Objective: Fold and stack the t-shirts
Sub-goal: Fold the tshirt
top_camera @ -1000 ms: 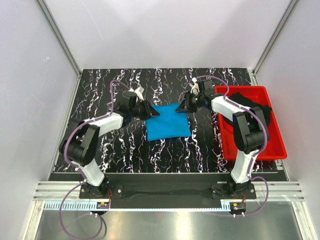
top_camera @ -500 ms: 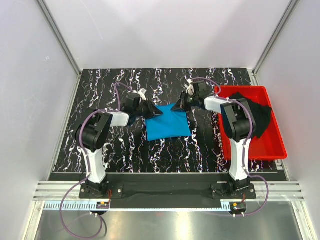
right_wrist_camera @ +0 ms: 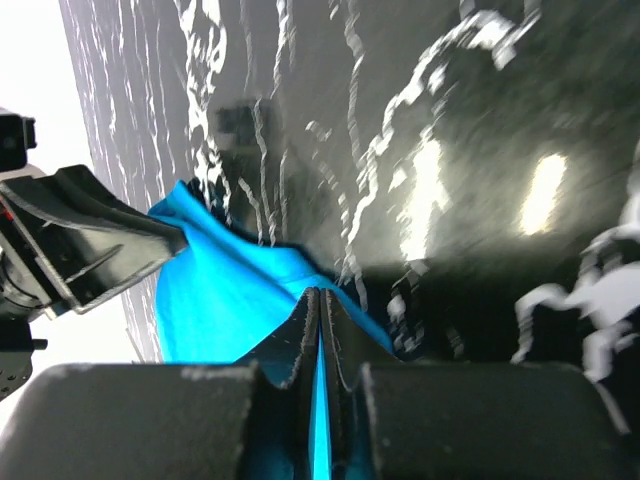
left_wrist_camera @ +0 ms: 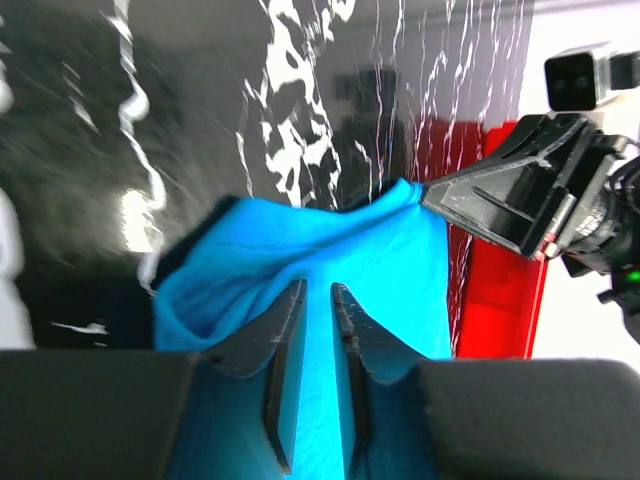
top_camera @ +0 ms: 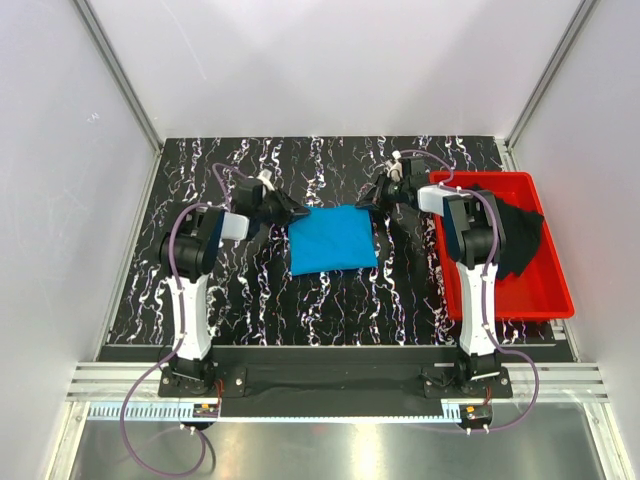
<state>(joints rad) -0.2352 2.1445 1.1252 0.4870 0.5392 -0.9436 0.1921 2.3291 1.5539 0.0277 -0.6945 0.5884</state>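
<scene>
Blue cloth is pinched at both far corners, so the main risk is judged to be an uneven lift. If one corner is raised or pulled sooner than the other, the folded blue t-shirt could be skewed or opened out & the fold lost. Only a thin edge seems to be caught by the right gripper, w/ the jaws drawn almost together on a sliver of fabric. A slip there is thought likely if the cloth is tugged sideways. More fabric is held by the left gripper, jaws narrowly apart w/ cloth bunched btwn them, so several layers may be dragged at once. Too much outward pull could stretch the hem; too little, & the middle would sag onto the table.

Pose: both arms are stretched far fwd from their bases. Wrists are turned inward so the grippers face each other across the shirt's far edge, low over the tabletop. The blue t-shirt is laid mid-table, btwn the arms. The black t-shirt is heaped unfolded in the red tray at the right, part of it seemingly over the rim. Nothing is stacked yet.
</scene>
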